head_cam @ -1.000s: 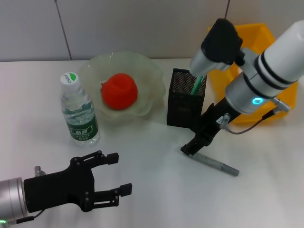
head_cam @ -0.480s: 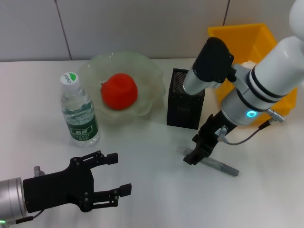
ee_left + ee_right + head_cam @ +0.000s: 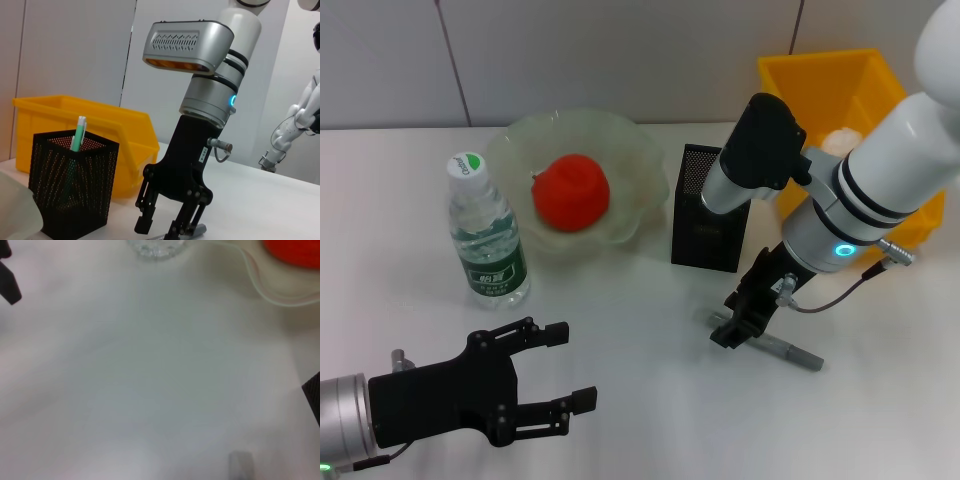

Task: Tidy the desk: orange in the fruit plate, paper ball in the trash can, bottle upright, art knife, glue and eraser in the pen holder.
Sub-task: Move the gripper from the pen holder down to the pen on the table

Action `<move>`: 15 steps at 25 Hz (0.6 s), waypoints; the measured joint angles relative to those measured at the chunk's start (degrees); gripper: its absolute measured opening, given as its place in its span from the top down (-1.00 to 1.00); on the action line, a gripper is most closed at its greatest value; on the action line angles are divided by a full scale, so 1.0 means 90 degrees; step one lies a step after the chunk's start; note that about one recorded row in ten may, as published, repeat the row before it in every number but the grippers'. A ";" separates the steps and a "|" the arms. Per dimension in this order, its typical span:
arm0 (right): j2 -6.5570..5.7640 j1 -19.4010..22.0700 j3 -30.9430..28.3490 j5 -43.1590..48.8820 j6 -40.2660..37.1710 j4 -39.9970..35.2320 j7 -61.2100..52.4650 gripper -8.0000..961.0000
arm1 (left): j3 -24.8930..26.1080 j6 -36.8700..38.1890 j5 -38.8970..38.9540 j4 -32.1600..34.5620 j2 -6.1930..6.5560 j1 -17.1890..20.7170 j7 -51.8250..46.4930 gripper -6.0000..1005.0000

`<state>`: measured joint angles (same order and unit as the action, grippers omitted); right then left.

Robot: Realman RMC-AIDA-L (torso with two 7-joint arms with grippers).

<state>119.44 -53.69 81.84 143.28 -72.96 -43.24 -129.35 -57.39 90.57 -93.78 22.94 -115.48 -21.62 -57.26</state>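
Observation:
A grey art knife (image 3: 778,346) lies on the white table in front of the black mesh pen holder (image 3: 710,208). My right gripper (image 3: 730,330) is low over the knife's left end, open, with its fingers either side of it, as the left wrist view (image 3: 167,227) shows. A green-topped stick (image 3: 77,136) stands in the holder (image 3: 70,190). The orange (image 3: 570,192) lies in the pale fruit plate (image 3: 645,160). The bottle (image 3: 485,232) stands upright left of the plate. A pale paper ball (image 3: 840,140) lies in the yellow bin (image 3: 820,75). My left gripper (image 3: 560,385) is open and empty at the front left. No eraser is in view.
The yellow bin stands at the back right, close behind my right arm. The pen holder stands just behind my right gripper. The right wrist view shows bare table, the plate's rim (image 3: 262,287) and the knife's end (image 3: 241,465).
My right arm has lowered, bringing the gripper down onto the knife's left end. The knife, bottle, orange and left gripper have not moved.

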 joint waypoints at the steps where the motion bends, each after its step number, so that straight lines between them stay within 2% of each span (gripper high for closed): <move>1: 0.0000 0.0003 0.0013 -0.0001 0.0006 0.0009 0.0004 -0.07 | 0.0000 0.0002 0.0000 0.0000 0.0001 0.0000 0.0000 -0.72; 7: 0.0001 0.0005 0.0091 -0.0003 0.0147 0.0092 -0.0017 -0.07 | 0.0000 0.0011 0.0000 0.0000 0.0010 0.0000 0.0004 -0.72; 12: 0.0001 0.0007 0.0146 0.0000 0.0215 0.0131 -0.0026 0.22 | 0.0000 0.0015 0.0000 0.0000 0.0010 0.0000 0.0006 -0.72; 15: 0.0001 0.0009 0.0199 0.0000 0.0247 0.0153 -0.0032 0.25 | 0.0000 0.0015 0.0000 0.0000 0.0010 0.0000 0.0006 -0.72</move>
<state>119.44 -53.61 83.63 143.28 -70.74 -41.86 -129.64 -57.39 90.71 -93.77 22.94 -115.39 -21.62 -57.21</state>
